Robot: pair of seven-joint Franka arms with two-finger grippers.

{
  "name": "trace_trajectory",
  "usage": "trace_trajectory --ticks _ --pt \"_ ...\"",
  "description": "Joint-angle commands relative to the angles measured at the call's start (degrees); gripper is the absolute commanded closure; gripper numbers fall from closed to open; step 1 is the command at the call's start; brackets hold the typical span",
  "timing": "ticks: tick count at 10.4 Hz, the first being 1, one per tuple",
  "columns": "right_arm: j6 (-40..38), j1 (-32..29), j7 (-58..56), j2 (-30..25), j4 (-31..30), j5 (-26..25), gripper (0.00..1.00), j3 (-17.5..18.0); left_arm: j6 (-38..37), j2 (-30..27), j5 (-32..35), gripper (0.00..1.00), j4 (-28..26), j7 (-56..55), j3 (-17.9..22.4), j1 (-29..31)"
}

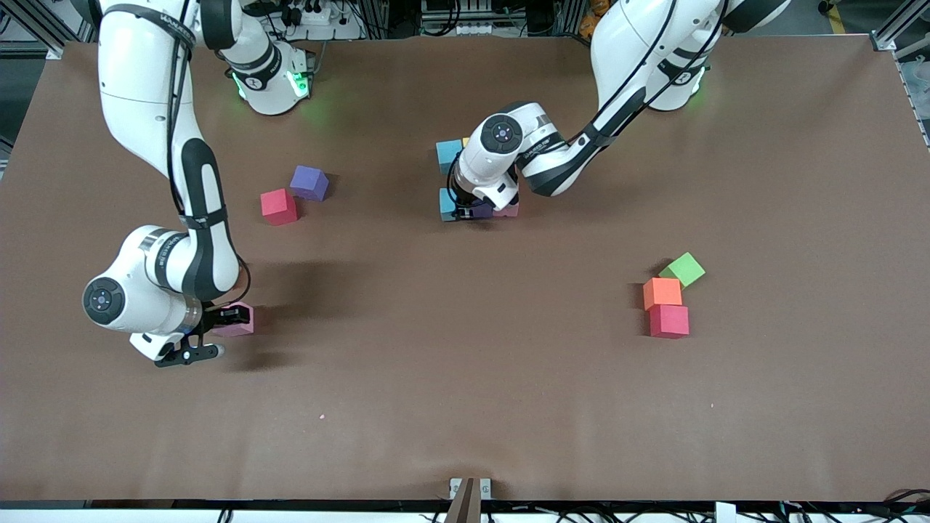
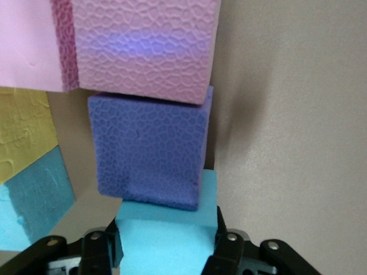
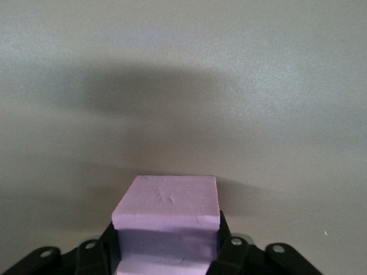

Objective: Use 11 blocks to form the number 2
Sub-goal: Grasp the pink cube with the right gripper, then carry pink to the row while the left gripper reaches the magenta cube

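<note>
A cluster of blocks lies at the table's middle under my left arm: a light blue block (image 1: 448, 154), a sliver of yellow (image 1: 465, 142), a purple block (image 1: 482, 211) and a pink block (image 1: 508, 211). My left gripper (image 1: 461, 208) is shut on a second light blue block (image 2: 163, 240), which touches the purple block (image 2: 152, 152); the purple one touches a pink block (image 2: 146, 48). Toward the right arm's end, my right gripper (image 1: 229, 318) is closing on a pink block (image 3: 167, 212) that rests on the table.
A red block (image 1: 279, 206) and a purple block (image 1: 309, 182) sit between the right arm's base and the pink block. Toward the left arm's end, a green cube (image 1: 683, 269), an orange block (image 1: 662, 293) and a reddish-pink block (image 1: 668, 321) touch in a row.
</note>
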Motion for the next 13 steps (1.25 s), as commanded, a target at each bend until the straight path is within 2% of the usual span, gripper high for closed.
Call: trace_trajectory --ticks 1,2,4,5,6,10,13 --pt "-0.2 0.04 0.34 -0.8 -0.36 0.59 0.43 0.2 1.22 -0.24 1.73 0.58 -0.49 -1.8 0.48 -0.69" --pt "-0.28 0.04 0.43 -1.07 -0.27 0.59 0.43 0.2 1.13 -0.24 1.73 0.57 -0.41 -1.8 0.48 -0.69" --pt "-0.2 1.78 0.69 -1.42 0.08 0.24 0.43 -0.15 1.13 -0.16 1.73 0.38 -0.23 -1.8 0.48 -0.86" --pt "-0.2 2.93 1.65 -1.51 0.52 0.15 0.42 -0.32 1.13 -0.24 1.73 0.24 -0.14 -1.8 0.48 -0.78" --pt "-0.2 3.72 2.44 -1.6 1.13 0.06 0.42 -0.33 0.96 -0.24 1.73 0.0 -0.05 -1.62 0.56 -0.95" --pt "-0.2 6.36 3.85 -1.95 2.19 0.06 0.42 -0.24 -0.09 -1.38 1.73 0.0 0.21 -1.62 0.56 -0.25" --pt "-1.33 11.09 8.76 -3.0 2.19 0.06 0.41 -0.32 -9.02 -5.59 1.65 0.0 4.15 -1.36 0.3 1.32"
